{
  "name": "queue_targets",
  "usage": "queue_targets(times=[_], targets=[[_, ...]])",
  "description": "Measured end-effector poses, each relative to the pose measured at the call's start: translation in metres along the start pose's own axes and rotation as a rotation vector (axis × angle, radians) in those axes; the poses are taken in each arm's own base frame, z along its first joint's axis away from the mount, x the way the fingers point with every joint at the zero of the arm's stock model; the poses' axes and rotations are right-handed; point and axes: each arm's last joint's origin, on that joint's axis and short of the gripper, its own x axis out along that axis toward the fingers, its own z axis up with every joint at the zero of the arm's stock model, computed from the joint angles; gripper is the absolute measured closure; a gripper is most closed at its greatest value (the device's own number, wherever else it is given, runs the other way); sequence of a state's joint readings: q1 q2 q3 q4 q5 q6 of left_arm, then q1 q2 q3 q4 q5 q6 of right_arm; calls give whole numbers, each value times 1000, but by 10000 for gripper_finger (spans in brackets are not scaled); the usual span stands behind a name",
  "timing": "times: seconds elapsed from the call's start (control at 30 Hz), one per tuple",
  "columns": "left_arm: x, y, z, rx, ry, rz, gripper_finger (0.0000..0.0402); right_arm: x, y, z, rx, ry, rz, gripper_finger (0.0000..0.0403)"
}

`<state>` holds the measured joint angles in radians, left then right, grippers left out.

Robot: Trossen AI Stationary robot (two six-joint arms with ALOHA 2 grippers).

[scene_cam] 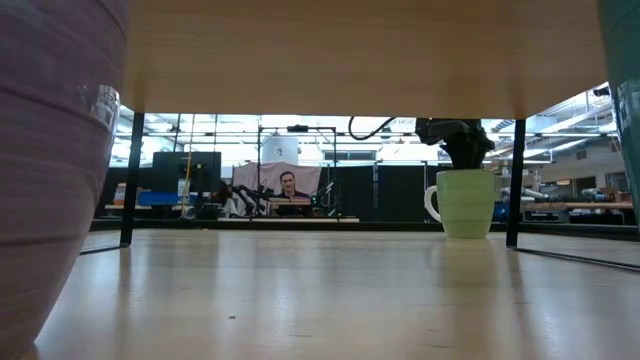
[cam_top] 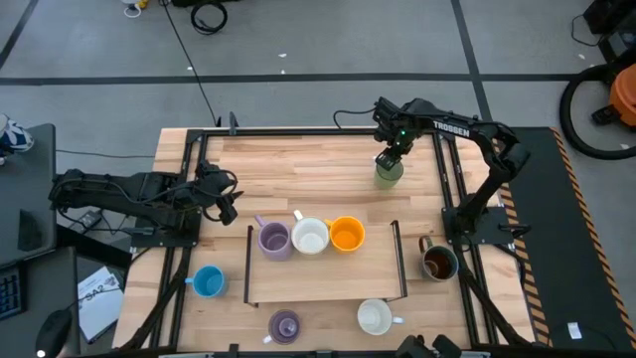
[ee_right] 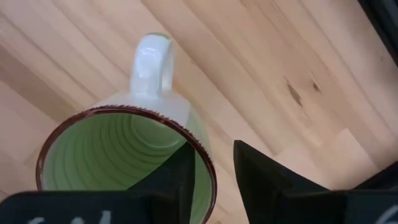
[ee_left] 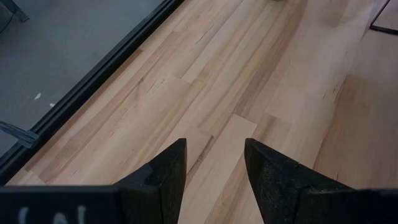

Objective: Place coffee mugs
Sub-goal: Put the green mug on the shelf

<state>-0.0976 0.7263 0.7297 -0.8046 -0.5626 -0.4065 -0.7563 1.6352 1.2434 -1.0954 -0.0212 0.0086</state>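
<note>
The green mug (ee_right: 124, 155), far right, has your right gripper (ee_right: 211, 168) astride its rim, jaws apart, not yet clamped; next, close and lift. Left gripper (ee_left: 214, 168) idles, jaws apart.

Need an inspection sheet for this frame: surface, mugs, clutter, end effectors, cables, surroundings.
Surface: light wood table with a low raised wooden shelf on it.
Job's things: lavender mug, white mug and orange mug in a row on the shelf; green mug, blue mug, brown mug, second lavender mug and second white mug on the table.
Clutter: nothing seen.
End effectors: right end effector straddles the green mug's rim, one finger inside; left end effector open, empty, at the table's left side.
Cables: black cable across the floor.
Surroundings: person at a desk beyond the table.
</note>
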Motion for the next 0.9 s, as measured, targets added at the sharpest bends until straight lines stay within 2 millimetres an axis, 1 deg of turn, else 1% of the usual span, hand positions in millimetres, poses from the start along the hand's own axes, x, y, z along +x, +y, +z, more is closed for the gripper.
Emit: queue_targets(times=[0.27,0.5,0.9], targets=[[0,0,0,0,0,0,232,0,0,0,50,0,2,333],[0,0,0,1,0,0,232,0,0,0,42,-4,13,385],[0,0,0,1,0,0,232,0,1,0,29,-4,18,385]])
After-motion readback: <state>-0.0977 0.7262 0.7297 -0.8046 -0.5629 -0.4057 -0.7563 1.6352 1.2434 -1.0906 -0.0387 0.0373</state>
